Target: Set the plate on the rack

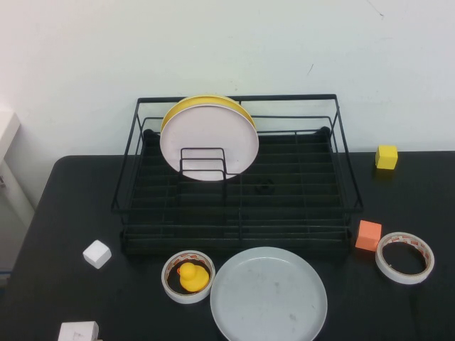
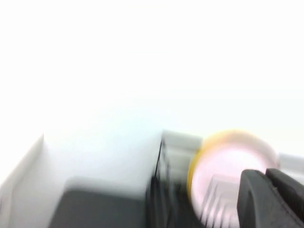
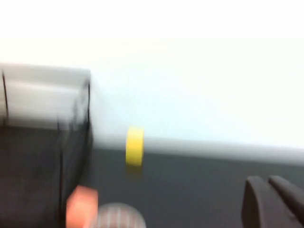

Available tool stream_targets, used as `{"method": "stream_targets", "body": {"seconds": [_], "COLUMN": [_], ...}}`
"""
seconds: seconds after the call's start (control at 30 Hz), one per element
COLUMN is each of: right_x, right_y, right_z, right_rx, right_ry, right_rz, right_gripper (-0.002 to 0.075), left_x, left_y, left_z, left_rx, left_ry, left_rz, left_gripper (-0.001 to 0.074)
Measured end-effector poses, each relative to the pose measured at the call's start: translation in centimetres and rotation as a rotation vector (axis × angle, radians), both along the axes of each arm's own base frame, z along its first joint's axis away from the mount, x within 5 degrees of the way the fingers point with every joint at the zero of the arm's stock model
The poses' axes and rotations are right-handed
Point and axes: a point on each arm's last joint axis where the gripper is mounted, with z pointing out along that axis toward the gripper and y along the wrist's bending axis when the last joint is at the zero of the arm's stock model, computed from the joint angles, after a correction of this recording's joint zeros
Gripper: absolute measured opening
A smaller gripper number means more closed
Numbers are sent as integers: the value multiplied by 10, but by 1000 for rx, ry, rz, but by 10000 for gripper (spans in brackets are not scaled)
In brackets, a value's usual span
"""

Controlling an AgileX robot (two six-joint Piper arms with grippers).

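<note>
The large pale grey-white plate (image 1: pixel 269 295) lies flat on the black table just in front of the rack (image 1: pixel 234 231), a black wire frame. Neither arm shows in the high view. In the left wrist view my left gripper (image 2: pixel 267 175) is shut and empty, held off the table and facing the rack (image 2: pixel 159 190). My right gripper (image 3: pixel 266 181) is also shut with nothing in it, above the table to the right of the rack (image 3: pixel 71 128). The grey plate does not show in either wrist view.
A pinkish-white plate (image 1: pixel 208 142) and a yellow plate (image 1: pixel 206 101) stand in the rack's holder. On the table are a tape ring holding a yellow duck (image 1: pixel 192 277), a second tape ring (image 1: pixel 404 257), an orange cube (image 1: pixel 367 235), a yellow cube (image 1: pixel 386 157) and white blocks (image 1: pixel 97 253).
</note>
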Motion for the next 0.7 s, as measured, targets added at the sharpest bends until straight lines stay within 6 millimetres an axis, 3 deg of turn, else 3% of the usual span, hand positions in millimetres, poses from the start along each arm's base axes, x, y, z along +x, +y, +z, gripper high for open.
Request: {"method": "stream_targets", "body": {"seconds": [0.2,0.33,0.5,0.7], "right_x": [-2,-6,-8,-7], "right_y": [5,8,9,9], "right_z": [31,43,49,47], "right_rx": [-39,-64,-69,-82], "right_ry": [-347,-476,-553,-523], "right_rz": [54,78,92,90], "right_gripper": [-2,-2,-2,-2], "left_x": [-6,-11,-13,-13], "left_y": [3,4,5,5], "left_z": [26,36,40,40], "left_rx": [-27,-41,-45,-48], "left_ry": [-294,-420,-469,-470], "left_rz": [23,34,38,38], "left_gripper": [-1,-1,-1,-1]}}
